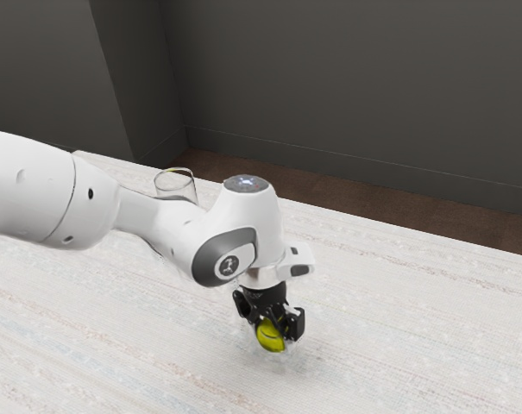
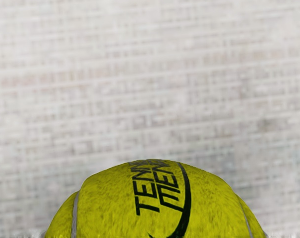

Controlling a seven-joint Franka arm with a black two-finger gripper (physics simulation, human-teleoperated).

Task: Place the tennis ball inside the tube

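My gripper (image 1: 271, 328) points down over the table, around the yellow-green tennis ball (image 1: 269, 336). Whether it holds the ball or merely surrounds it cannot be made out, nor whether the ball touches the table. In the wrist view the tennis ball (image 2: 162, 203) looms large just under my hand, with black lettering and a curved black line on it. A clear, round-rimmed tube (image 1: 176, 182) stands behind the arm, toward the exterior view's left; the arm hides its lower part.
The pale, woven-looking tabletop (image 1: 399, 319) extends around the hand. Its far edge runs behind the tube, with brown floor and a dark grey wall beyond. My forearm crosses above the table close to the tube.
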